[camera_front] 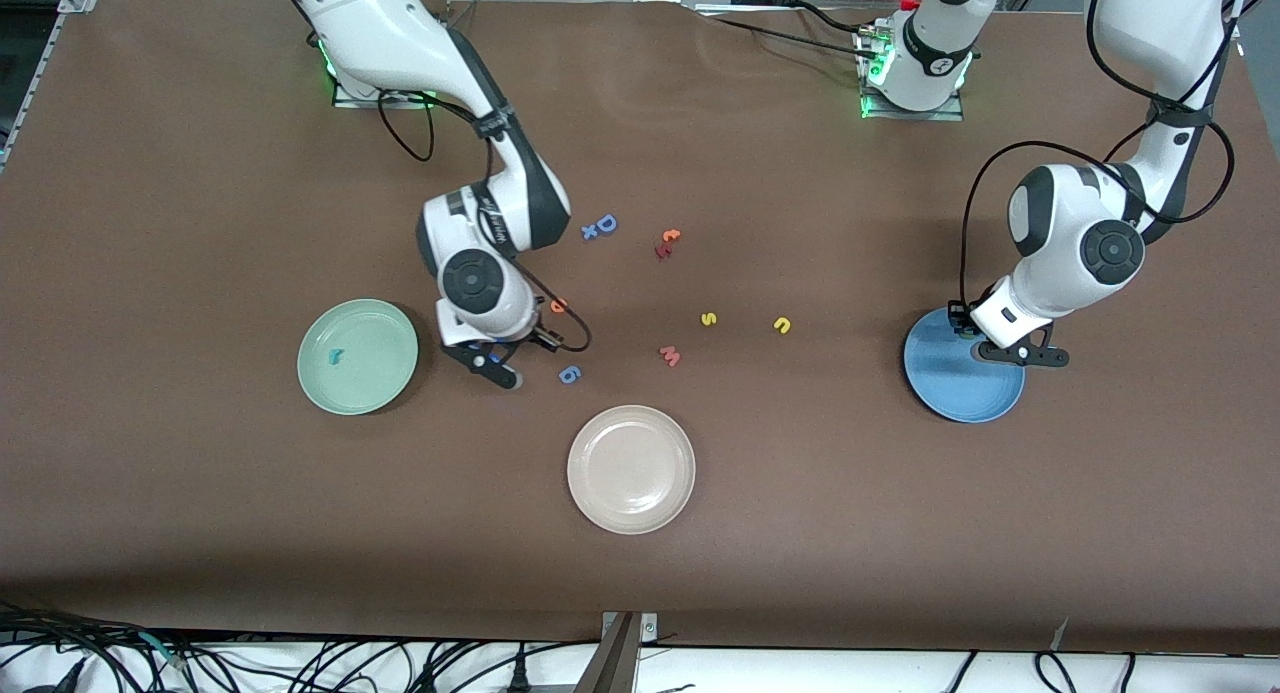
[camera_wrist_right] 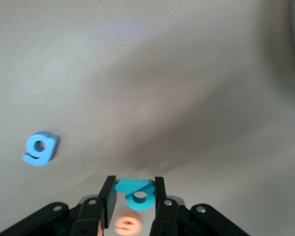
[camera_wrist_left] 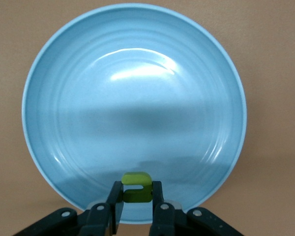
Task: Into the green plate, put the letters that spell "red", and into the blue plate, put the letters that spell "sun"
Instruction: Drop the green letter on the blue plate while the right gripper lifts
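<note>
I log two arms in glossy white shells with dark grey joint bands and round dark end caps. Black cables loop loosely along each forearm. Both bases sit on metal plates and glow green at the foot. Left gripper [camera_front: 1010, 353] and right gripper [camera_front: 497, 365]: matte black, flat slim fingers [camera_wrist_left: 158, 199], silver screw heads on the angled linkage bars.

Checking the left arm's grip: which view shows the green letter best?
The left wrist view: the green letter sits clamped between the left gripper fingers over the blue plate. In the front view the arm hides it; the right wrist view misses it.
</note>
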Controlling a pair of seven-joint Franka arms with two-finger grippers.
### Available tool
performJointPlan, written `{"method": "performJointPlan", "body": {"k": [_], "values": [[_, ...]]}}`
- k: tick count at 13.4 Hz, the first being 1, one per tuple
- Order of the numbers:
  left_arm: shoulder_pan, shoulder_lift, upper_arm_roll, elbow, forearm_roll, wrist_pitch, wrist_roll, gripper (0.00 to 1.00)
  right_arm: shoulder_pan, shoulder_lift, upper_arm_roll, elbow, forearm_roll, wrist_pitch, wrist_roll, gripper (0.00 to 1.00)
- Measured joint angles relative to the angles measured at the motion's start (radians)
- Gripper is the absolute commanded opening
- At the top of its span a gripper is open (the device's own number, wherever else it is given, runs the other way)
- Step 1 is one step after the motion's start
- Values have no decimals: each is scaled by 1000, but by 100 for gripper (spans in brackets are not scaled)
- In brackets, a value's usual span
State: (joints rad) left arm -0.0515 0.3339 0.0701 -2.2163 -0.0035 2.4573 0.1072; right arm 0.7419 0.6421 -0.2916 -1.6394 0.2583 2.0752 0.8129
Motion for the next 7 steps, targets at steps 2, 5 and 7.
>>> {"method": "performJointPlan", "body": {"k": [2, 5, 7], "values": [[2, 3, 0, 0, 0, 1, 0, 77, -7, -54, -101, 0, 0, -121, -170, 9], [3, 4, -1, 0, 0, 7, 0, 100, -28, -65, -213, -10, 0, -172, -388, 9], [3, 4, -15, 0, -24, 8, 0, 100, -79, -49, -228, -27, 0, -162, -509, 9]]}}
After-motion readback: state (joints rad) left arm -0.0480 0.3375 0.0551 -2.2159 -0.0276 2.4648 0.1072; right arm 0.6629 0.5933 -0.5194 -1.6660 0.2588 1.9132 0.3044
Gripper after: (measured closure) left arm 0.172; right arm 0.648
